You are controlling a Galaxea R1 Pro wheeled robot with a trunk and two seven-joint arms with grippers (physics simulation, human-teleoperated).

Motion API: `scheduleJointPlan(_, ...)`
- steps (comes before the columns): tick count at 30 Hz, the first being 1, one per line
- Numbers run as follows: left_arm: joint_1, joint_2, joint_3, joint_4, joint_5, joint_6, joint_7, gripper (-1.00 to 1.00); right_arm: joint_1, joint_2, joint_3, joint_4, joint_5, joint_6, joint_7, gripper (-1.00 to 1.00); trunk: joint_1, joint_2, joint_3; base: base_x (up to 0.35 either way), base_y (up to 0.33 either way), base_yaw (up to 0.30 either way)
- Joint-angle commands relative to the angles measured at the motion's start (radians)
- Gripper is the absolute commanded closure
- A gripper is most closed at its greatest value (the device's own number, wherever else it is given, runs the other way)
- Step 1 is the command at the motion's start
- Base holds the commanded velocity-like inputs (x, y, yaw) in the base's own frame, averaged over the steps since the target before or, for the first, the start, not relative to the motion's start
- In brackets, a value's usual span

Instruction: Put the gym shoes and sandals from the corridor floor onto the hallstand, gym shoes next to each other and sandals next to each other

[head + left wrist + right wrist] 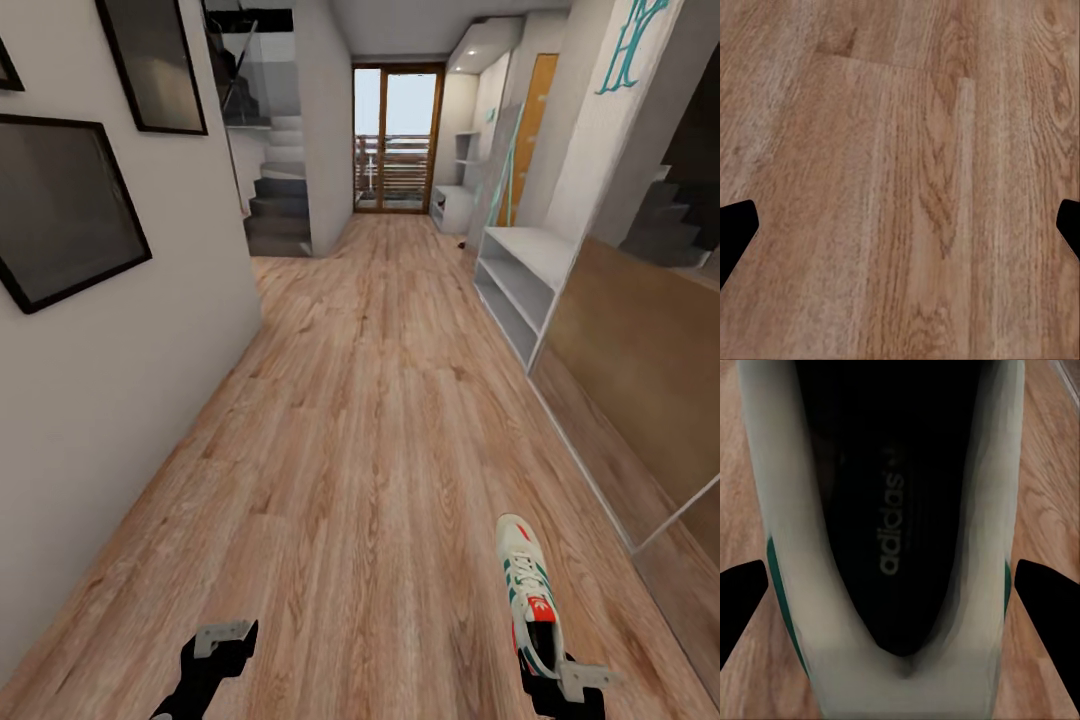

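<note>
Long corridor floor [380,400] of light-brown wood planks. At lower left, left hand [222,640] spread wide, carrying nothing, hovering over bare planks. At lower right, right hand [560,680] pinching the heel end of one white gym shoe [528,595], toe pointing up the corridor. Farther along the right wall, pale-grey hallstand [525,270] with open shelves.

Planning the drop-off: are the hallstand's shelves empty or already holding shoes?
Empty, as far as visible. In the head view the hallstand on the corridor's right shows a bare bench top and bare open shelves; their back corners are hidden.
</note>
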Motion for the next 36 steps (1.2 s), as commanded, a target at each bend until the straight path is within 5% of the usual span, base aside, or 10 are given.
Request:
scheduleJointPlan(1, -0.001, -0.001, 0.009, 0.001, -0.010, -0.003, -0.006, -1.00, -0.001, 0.000, 0.008, 0.000, -0.003, -0.002, -0.007, 1.00, 0.000, 0.000, -0.001, 0.339, 0.071, -0.003)
scheduleJointPlan(36, 0.000, -0.001, 0.010, -0.001, -0.008, -0.003, -0.005, -1.00, 0.000, 0.001, 0.010, 0.000, -0.001, -0.002, -0.008, 1.00, 0.000, 0.000, 0.010, 0.339, 0.076, -0.057)
